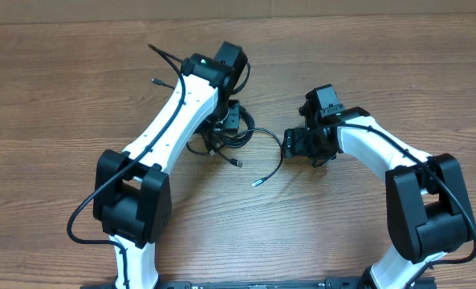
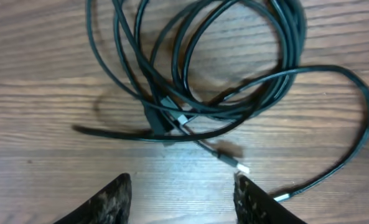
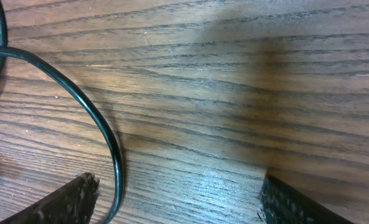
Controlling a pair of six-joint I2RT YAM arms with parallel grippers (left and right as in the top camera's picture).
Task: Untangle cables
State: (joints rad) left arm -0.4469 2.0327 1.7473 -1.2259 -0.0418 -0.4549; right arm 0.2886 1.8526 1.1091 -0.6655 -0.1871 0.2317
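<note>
The cables (image 1: 229, 143) are thin black cords bunched in loose loops on the wooden table, partly hidden under my left arm. One strand (image 1: 271, 164) curves right and ends in a silver plug. In the left wrist view the coil (image 2: 209, 68) lies ahead of my left gripper (image 2: 183, 196), which is open and empty, with a silver-tipped plug (image 2: 240, 167) just by its right finger. My right gripper (image 1: 295, 144) is open and empty, just right of the bundle. In the right wrist view one strand (image 3: 100, 121) runs just inside the left finger of the right gripper (image 3: 178, 199).
A black cord end (image 1: 159, 54) lies on the wooden table (image 1: 61, 96) just beyond my left arm. Another small plug (image 1: 156, 82) lies near the coil.
</note>
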